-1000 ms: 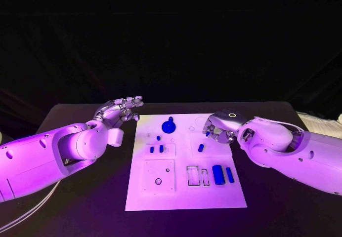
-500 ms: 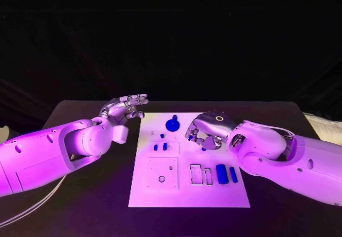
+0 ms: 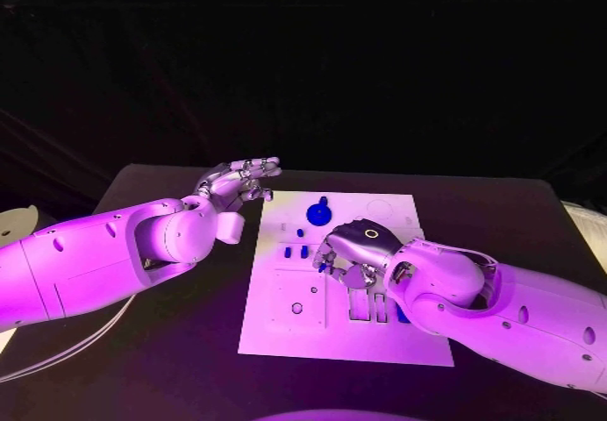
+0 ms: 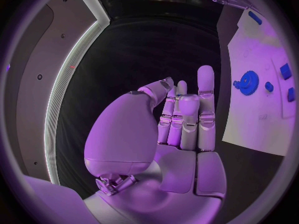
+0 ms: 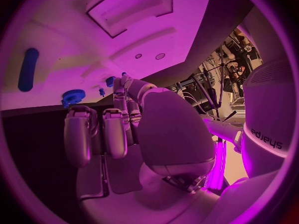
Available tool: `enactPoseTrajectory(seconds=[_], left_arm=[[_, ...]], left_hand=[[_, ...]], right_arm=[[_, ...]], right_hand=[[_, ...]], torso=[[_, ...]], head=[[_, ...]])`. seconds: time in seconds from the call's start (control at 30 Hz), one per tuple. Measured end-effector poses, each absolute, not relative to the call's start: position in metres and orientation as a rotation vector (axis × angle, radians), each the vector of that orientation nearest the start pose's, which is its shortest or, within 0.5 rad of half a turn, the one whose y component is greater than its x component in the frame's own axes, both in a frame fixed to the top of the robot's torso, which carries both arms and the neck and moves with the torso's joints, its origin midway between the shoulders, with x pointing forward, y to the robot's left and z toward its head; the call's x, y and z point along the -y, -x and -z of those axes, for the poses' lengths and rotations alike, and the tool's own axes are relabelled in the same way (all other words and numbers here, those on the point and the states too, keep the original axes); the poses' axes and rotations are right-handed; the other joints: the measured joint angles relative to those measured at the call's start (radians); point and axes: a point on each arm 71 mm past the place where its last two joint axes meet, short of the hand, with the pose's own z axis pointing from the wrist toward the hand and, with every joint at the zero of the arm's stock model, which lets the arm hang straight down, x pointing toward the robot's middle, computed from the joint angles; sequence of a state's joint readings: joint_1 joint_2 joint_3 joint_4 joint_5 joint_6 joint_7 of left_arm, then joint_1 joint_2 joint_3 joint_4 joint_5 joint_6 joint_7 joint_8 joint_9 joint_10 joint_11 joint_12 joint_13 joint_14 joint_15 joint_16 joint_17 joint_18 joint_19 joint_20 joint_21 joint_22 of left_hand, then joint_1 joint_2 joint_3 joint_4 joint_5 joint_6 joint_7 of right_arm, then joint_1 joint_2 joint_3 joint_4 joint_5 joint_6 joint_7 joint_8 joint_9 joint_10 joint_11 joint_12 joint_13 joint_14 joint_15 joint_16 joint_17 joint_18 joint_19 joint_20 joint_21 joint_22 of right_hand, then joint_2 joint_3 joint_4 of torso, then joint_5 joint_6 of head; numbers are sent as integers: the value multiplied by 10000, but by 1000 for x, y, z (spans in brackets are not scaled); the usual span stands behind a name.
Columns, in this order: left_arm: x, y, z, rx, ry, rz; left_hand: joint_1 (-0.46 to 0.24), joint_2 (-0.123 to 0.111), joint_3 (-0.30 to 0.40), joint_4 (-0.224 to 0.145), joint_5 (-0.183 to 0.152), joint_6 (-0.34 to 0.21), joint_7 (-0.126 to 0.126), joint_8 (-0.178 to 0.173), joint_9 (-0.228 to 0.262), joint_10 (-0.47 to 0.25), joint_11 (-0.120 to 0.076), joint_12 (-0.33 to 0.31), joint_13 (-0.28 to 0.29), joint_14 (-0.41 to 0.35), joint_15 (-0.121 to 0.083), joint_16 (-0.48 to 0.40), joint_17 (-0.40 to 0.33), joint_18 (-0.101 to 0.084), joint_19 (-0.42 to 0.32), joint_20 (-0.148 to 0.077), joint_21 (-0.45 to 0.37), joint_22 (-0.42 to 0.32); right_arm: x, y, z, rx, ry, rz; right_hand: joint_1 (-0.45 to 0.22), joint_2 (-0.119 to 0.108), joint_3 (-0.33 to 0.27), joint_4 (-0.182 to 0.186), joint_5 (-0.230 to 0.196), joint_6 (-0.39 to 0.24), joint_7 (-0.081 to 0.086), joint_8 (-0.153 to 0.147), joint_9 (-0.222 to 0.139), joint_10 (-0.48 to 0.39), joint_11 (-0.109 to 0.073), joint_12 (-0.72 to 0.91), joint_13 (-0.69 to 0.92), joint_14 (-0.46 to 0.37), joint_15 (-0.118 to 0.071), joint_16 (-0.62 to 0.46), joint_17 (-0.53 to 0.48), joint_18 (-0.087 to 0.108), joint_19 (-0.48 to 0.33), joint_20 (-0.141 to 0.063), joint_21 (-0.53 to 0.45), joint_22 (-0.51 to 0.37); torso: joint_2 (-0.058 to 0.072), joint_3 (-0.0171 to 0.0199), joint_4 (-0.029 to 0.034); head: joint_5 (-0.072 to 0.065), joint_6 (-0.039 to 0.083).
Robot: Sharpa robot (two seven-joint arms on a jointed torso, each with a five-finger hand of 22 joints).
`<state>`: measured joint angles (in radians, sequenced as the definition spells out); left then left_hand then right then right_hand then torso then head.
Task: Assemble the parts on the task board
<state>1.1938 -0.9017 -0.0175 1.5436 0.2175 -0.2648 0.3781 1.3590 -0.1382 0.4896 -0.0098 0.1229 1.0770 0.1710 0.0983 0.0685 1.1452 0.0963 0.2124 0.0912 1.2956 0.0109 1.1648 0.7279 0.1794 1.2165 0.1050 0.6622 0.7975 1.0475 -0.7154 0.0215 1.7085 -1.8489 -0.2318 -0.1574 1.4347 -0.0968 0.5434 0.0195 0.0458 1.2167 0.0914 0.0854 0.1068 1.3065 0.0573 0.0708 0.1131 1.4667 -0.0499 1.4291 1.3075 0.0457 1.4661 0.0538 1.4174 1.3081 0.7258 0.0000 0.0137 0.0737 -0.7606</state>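
The white board (image 3: 380, 342) lies flat in the middle of the black counter (image 3: 152, 351), with small blue parts scattered over its far half.

The left hand (image 3: 240, 182) hangs above the counter just off the board's far left corner, apart from it and touching nothing. In the left wrist view one finger is bent forward and the others stand nearly straight, with the thumb folded toward them across the palm; the hand (image 4: 181, 119) holds nothing.

The right hand (image 3: 351, 250) sits over the middle of the board, knuckles up and fingers curled down toward the surface. In the right wrist view the hand (image 5: 124, 119) shows its fingers bent inward, and one fingertip (image 5: 121, 82) lies right beside a small blue piece (image 5: 110, 80) (whether it actually pinches it or merely touches it, I cannot tell).

A blue gear-like wheel (image 3: 317, 212) rests near the board's far edge, well clear of both hands; it also appears in the left wrist view (image 4: 248, 79) and the right wrist view (image 5: 74, 96). Two short blue pegs (image 3: 295, 253) stand side by side just to the left of the right hand. A long blue bar (image 5: 27, 68) lies on the board farther along, apart from the wheel.
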Motion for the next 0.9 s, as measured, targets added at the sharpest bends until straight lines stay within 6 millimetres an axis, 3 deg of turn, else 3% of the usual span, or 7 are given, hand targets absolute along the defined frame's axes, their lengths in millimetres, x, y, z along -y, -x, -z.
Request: enactPoseTrajectory(seconds=[0.3, 0.9], left_arm=[[-234, -488, 177, -13392, 13822, 16039], [-235, -488, 177, -13441, 13842, 16044]], left_hand=[[0, 0, 0, 0, 0, 0, 0, 0, 0, 0, 0, 0, 0, 0, 0, 0, 1, 0, 0, 0, 0, 0], [0, 0, -28, -28, 0, -36, 36, 0, 1, 0, 0, 0, -1, 0, 1, 0, -32, 0, 0, 0, 0, -12]], right_arm=[[76, -406, 219, -16092, 5789, -7937], [72, -399, 225, -16452, 5972, -8131]], right_hand=[[-58, -7, 34, 12, -9, -2, 2, 28, 0, 36, -36, -23, -13, 1, 1, 0, -1, 0, 0, 0, 0, -1], [-69, 10, 33, 11, 8, -16, 16, 16, 1, 37, -37, -61, -7, 2, 2, 0, -2, 0, 0, 0, 0, -3]], torso=[[1, 4, -3], [-4, 16, -14]], head=[[105, -111], [158, -186]])
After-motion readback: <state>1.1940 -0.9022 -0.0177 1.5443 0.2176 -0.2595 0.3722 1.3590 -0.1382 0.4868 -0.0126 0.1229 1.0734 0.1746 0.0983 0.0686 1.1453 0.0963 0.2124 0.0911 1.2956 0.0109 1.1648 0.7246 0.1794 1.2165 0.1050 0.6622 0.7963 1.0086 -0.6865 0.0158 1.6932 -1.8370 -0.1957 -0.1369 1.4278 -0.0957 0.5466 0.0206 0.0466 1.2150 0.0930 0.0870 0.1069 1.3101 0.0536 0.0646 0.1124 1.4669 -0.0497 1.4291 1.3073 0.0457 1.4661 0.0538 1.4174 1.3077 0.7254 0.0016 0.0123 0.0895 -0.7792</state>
